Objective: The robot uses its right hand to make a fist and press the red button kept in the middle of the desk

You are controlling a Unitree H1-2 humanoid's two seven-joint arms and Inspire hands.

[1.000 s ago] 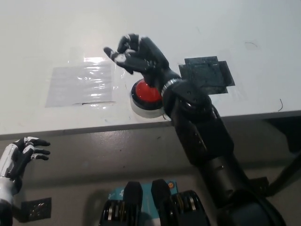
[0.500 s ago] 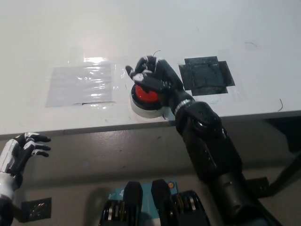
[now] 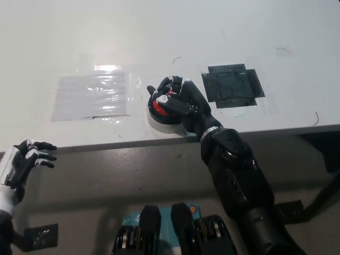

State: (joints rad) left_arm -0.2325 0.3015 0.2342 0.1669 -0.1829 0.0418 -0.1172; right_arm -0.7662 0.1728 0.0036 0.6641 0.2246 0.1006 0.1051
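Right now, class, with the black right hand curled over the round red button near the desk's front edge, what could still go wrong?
1. The black right hand covers mostly the round red button's right side, so an off-centre push may glance off.
2. The button sits close to the white desk's front edge, so a slanted push could shove it toward that edge.
3. The white left hand rests below the desk, too far to steady anything.

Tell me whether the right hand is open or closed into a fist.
Closed: the right hand has its fingers curled in, resting over the red button at the desk's front edge.
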